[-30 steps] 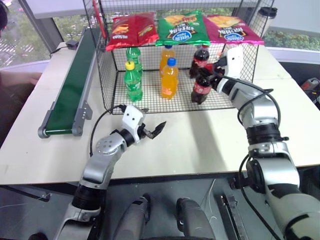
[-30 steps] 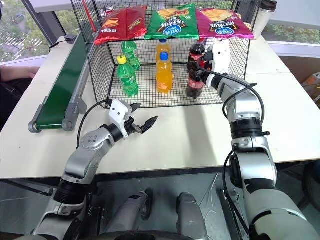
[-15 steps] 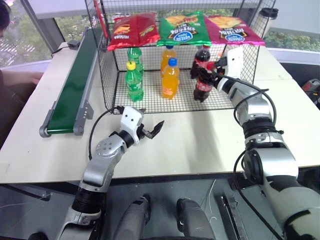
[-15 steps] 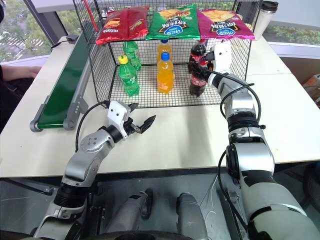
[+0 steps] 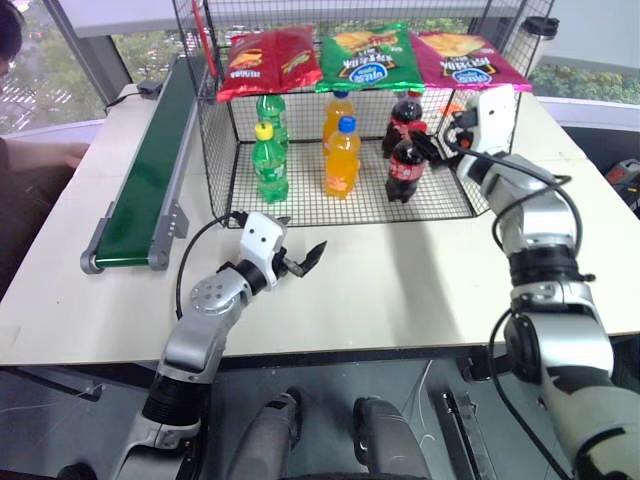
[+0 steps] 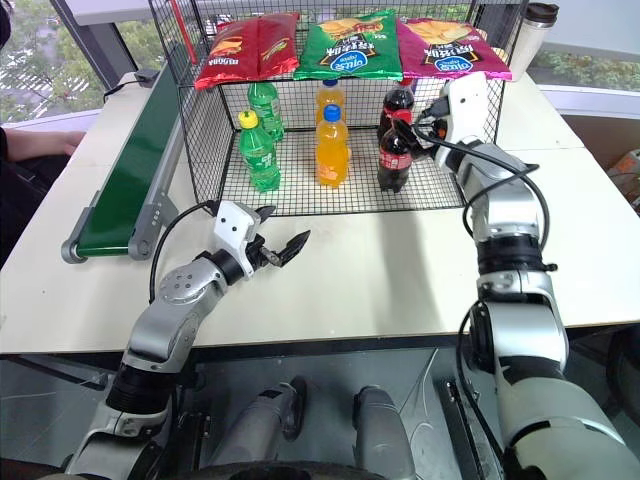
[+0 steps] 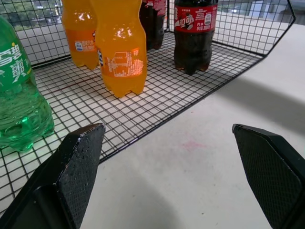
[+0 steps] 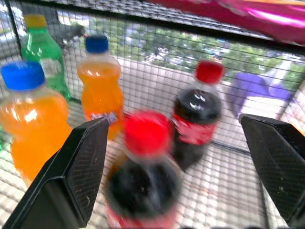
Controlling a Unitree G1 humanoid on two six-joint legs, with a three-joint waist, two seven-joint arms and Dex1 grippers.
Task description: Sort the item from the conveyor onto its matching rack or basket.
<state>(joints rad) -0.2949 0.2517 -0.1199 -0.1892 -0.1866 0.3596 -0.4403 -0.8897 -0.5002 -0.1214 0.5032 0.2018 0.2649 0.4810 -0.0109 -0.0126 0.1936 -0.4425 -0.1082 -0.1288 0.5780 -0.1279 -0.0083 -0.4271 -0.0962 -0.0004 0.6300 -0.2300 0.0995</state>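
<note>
The item, a small cola bottle (image 5: 403, 170) with a red cap and label, stands upright on the grid floor of the black wire basket (image 5: 214, 150), just in front of a second cola bottle (image 5: 404, 116). My right gripper (image 5: 438, 142) is open at the basket's right front, a little to the right of the front bottle and apart from it; in the right wrist view the red cap (image 8: 146, 131) sits low between its fingers. My left gripper (image 5: 303, 259) hovers open and empty over the table in front of the basket. The green conveyor (image 5: 145, 180) lies at the left, with nothing on it.
Two green bottles (image 5: 268, 160) and two orange bottles (image 5: 341, 155) stand in the basket. Three snack bags (image 5: 366, 56) lie on its top shelf. A tumbler (image 5: 541, 30) stands at the back right. A person's arm (image 5: 40, 155) rests at the table's left edge.
My right gripper opened, let go of the cola bottle and drew back to the right. The bottle, tilted in the grip before, now stands upright. The left arm kept still.
</note>
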